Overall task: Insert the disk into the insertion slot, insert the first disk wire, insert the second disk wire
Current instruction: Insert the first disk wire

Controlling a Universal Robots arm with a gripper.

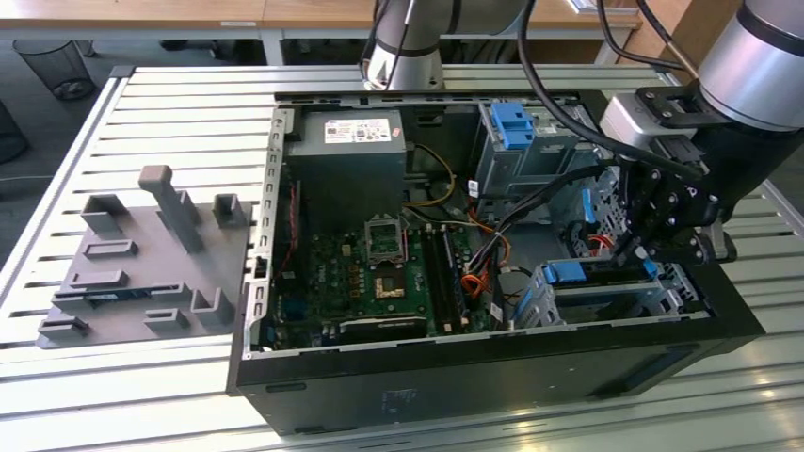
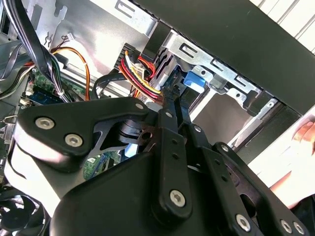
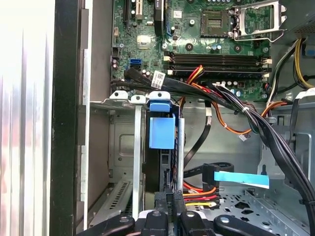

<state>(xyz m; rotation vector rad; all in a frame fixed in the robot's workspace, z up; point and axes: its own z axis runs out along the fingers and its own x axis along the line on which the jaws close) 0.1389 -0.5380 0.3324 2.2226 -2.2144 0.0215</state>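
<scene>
My pincer [image 3: 168, 210] is clamped on the wire [image 3: 199, 195] at its plug. Straight ahead the disk [image 3: 161, 132] sits in the slot [image 3: 120, 147], in the case [image 1: 477, 381] corner, its long axis in line with me.

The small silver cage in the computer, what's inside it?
The disk sits inside the insertion slot, edge-on in the first wrist view, with its blue bracket showing. Its label and flat faces are hidden by the metal walls.

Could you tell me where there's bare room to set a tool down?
The table slats are bare at the exterior view's left, around the grey fixture up to the case. Inside the case it is crowded with cables and the end effector.
</scene>
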